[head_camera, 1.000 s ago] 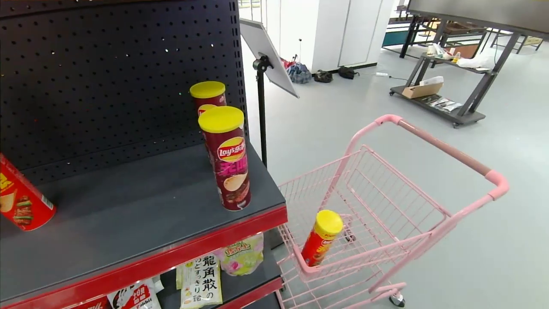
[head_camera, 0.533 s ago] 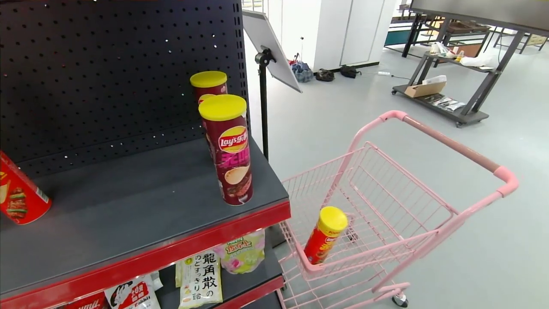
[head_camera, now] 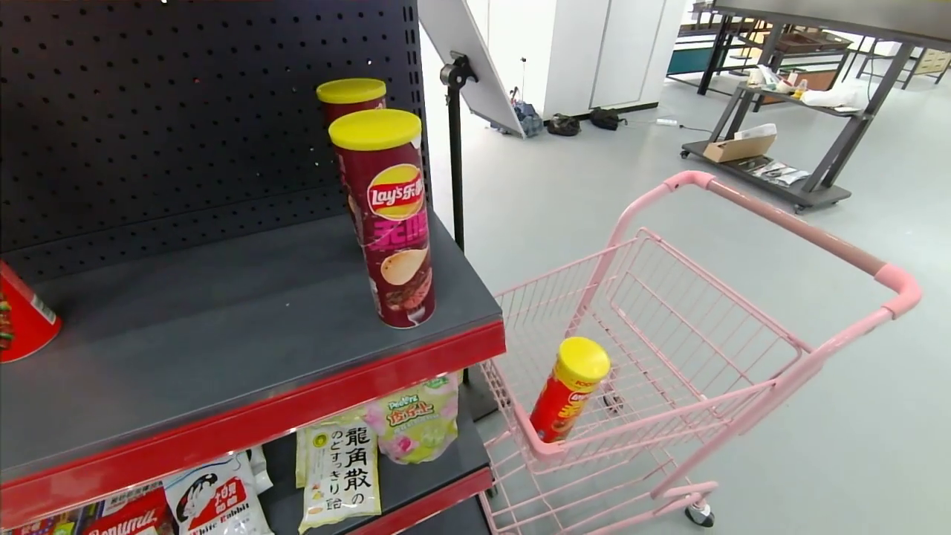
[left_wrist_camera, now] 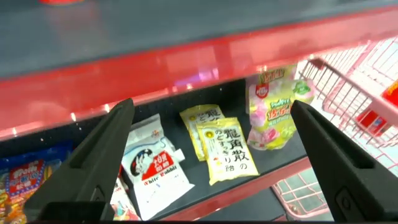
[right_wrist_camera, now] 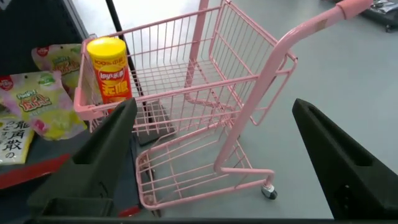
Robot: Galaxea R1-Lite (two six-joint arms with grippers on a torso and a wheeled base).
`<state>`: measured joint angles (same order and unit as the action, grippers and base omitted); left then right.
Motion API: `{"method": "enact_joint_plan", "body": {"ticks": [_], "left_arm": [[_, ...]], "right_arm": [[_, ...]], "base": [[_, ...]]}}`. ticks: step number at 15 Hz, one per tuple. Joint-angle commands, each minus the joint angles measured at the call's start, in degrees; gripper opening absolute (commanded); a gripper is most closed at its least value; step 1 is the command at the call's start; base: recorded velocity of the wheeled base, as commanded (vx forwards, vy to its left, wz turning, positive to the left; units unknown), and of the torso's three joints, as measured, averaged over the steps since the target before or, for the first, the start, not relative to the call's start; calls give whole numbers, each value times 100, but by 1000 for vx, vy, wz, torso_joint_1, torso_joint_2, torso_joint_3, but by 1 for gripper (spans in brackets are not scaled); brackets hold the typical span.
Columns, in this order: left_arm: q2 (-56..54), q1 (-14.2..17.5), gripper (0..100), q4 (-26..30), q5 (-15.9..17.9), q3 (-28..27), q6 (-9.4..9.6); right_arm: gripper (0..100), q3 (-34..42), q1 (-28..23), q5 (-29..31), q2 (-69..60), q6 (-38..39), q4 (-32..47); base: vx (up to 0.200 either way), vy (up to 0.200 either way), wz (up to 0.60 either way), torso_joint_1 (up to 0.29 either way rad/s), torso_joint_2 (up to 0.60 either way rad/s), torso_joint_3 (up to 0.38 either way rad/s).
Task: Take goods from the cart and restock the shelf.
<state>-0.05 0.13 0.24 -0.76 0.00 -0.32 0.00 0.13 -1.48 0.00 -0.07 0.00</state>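
Observation:
A red chip can [head_camera: 568, 397] with a yellow lid leans in the front corner of the pink cart [head_camera: 750, 212]; the right wrist view has the can [right_wrist_camera: 111, 70] inside the cart [right_wrist_camera: 273, 68]. Two maroon chip cans stand upright on the dark shelf board [head_camera: 223, 312], one near the front edge [head_camera: 386, 223] and one behind it [head_camera: 351, 96]. Another red can [head_camera: 18, 319] sits at the shelf's far left. My left gripper [left_wrist_camera: 211, 155] is open in front of the lower shelf. My right gripper [right_wrist_camera: 217, 162] is open, apart from the cart.
Snack bags [head_camera: 345, 468] lie on the lower shelf, below the red front edge [left_wrist_camera: 186, 68]. A white board on a black stand [head_camera: 455, 186] rises just behind the shelf's corner. A black trolley table [head_camera: 780, 186] stands at the back right. Bare floor lies right of the cart.
The whole head view has shifted, so the shelf cans sit higher and the lower shelf shows more. The cans and the cart have kept their places.

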Motion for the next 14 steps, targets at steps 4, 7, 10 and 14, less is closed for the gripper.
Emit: {"method": "enact_joint_plan", "body": {"ticks": [4, 7, 10, 14], "left_arm": [[5, 4, 100, 2, -4, 0, -3], [5, 4, 100, 2, -4, 0, -3], [5, 4, 100, 2, -4, 0, -3], [5, 4, 100, 2, -4, 0, -3]], "right_arm": [[100, 0, 4, -2, 9, -1, 0], [100, 0, 4, -2, 0, -1, 0], [100, 0, 4, -11, 0, -10, 0], [100, -729, 31, -37, 272, -37, -88]], "base": [[0, 0, 0, -181, 533, 350], [0, 0, 0, -162, 535, 365], [0, 0, 0, -139, 518, 377], [0, 0, 0, -33, 146, 113]]}}
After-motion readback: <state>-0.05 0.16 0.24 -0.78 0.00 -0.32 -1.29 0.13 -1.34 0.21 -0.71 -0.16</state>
